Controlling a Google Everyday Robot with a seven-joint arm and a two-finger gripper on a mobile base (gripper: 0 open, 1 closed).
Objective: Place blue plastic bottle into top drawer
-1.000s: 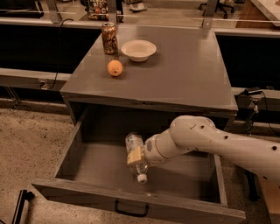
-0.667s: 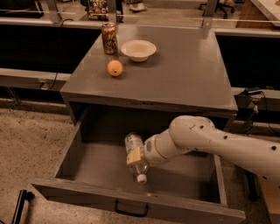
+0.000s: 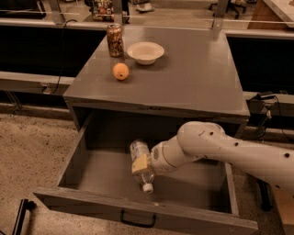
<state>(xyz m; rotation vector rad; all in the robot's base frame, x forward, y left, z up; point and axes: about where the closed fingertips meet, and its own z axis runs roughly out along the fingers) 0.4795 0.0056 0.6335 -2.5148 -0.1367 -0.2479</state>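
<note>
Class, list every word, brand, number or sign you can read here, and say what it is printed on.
No text here can be read.
On the brown can: print, too blurred to read.
On the blue plastic bottle: a pale label, too blurred to read; the tool is at it, inside the top drawer.

A square grey wooden cabinet [image 3: 193,78] stands in the middle of the room, on a speckled beige floor [image 3: 32,151]. Behind it, dark black panels [image 3: 36,50] run along both sides, and a low grey ledge [image 3: 27,82] passes on the left. Thin metal posts [image 3: 219,13] rise at the back edge. The light is warm and rather dim. The gripper [image 3: 141,164] is inside the open top drawer [image 3: 138,209], letting go of the blue plastic bottle [image 3: 138,150].
</note>
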